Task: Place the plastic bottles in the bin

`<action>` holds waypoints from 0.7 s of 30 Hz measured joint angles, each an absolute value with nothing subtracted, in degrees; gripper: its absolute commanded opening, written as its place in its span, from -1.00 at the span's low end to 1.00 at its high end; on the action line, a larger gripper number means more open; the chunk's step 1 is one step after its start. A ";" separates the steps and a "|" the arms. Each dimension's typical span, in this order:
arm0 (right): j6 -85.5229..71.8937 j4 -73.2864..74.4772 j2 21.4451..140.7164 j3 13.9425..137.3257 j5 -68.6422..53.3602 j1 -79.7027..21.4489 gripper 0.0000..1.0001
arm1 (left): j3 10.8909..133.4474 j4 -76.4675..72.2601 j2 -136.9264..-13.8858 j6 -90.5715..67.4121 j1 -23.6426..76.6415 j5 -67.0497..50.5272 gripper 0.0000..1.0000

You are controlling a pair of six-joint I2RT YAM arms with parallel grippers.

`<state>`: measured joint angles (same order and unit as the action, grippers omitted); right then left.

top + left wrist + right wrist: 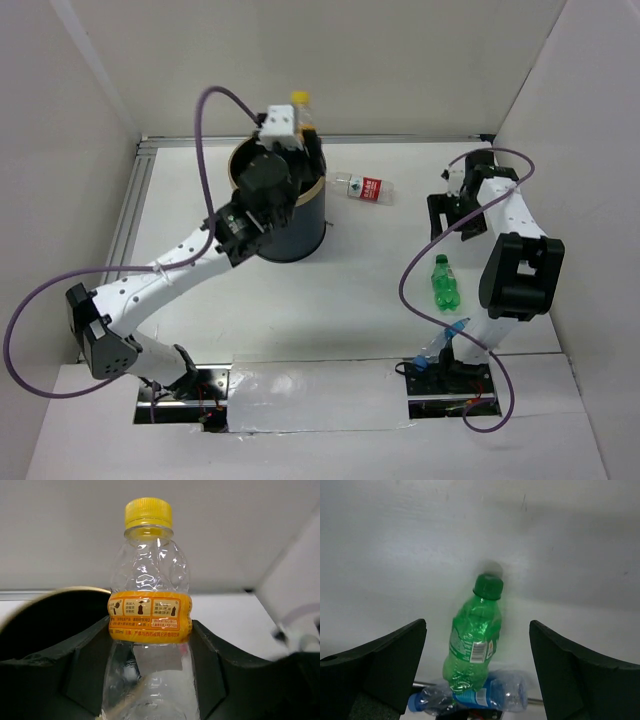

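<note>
On the white table (pixel 360 290), items listed largest first:

Bin (pixel 300 235): dark bucket with a tan rim, standing left of centre towards the far wall. The left arm covers its mouth in the top view; the left wrist view shows only a dark inside behind the curved rim, so what it holds cannot be told.

Left gripper (pixel 147 650): raised at the bin's far rim, fingers (pixel 85 655) closed against both sides of the yellow-capped bottle (pixel 150 595). The bottle is clear, crumpled and orange-labelled, with its cap pointing up. The label print shows only in the wrist view.

Right gripper (pixel 477 667): spread wide with nothing between its fingers, hovering over the right side of the table.

Green bottle (pixel 472 645): lying on the table below the right gripper, between its open fingers in the wrist view but not touched. The top view places it beside the right arm.

Red-and-white labelled bottle (pixel 367 188): on its side just right of the bin, seen only from the top.

Blue-labelled clear bottle (pixel 475 697): lying at the green bottle's base end, near the right arm's base
</note>
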<state>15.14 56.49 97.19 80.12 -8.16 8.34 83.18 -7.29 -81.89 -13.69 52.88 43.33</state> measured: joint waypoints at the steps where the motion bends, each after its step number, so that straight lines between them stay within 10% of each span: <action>1: 15.16 56.66 97.43 79.20 -8.08 8.60 0.85 | 84.03 -8.23 -82.11 -13.17 50.41 44.10 -0.56; 5: 15.84 58.28 100.01 76.03 -6.76 9.93 0.85 | 87.13 -7.53 -86.65 -12.62 41.85 46.22 -0.29; 8: 16.19 58.72 103.55 73.93 -6.57 10.63 0.87 | 88.58 -4.38 -92.07 -13.58 37.60 45.58 0.46; 12: 16.58 59.88 105.27 72.42 -6.52 11.22 0.87 | 88.42 1.28 -96.57 -14.00 35.46 44.36 0.92; 21: 18.33 60.86 107.02 69.12 -6.66 11.57 0.52 | 88.01 4.27 -93.12 -14.63 38.70 42.65 0.82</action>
<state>18.33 60.86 107.02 69.12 -6.66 11.57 88.01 4.27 -93.12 -14.63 38.70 42.65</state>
